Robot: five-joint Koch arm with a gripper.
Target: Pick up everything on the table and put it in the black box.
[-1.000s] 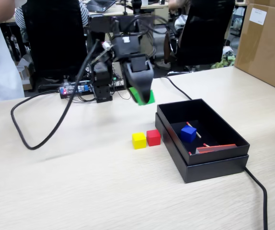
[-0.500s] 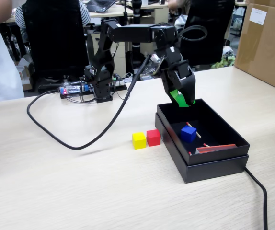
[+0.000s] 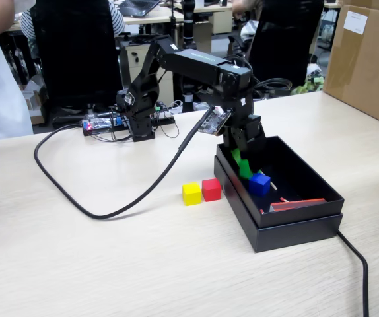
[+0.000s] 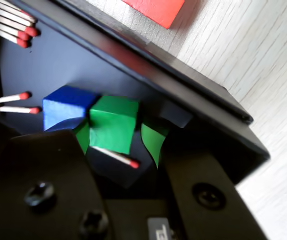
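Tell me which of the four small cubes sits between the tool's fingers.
The small solid green cube, inside the shallow matte black cardboard box beside the blue cube. The yellow cube and red cube sit outside on the table.

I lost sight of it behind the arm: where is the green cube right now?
The green cube is inside the black box, between the open gripper fingers, right beside the blue cube; in the fixed view it sits just left of the blue one.
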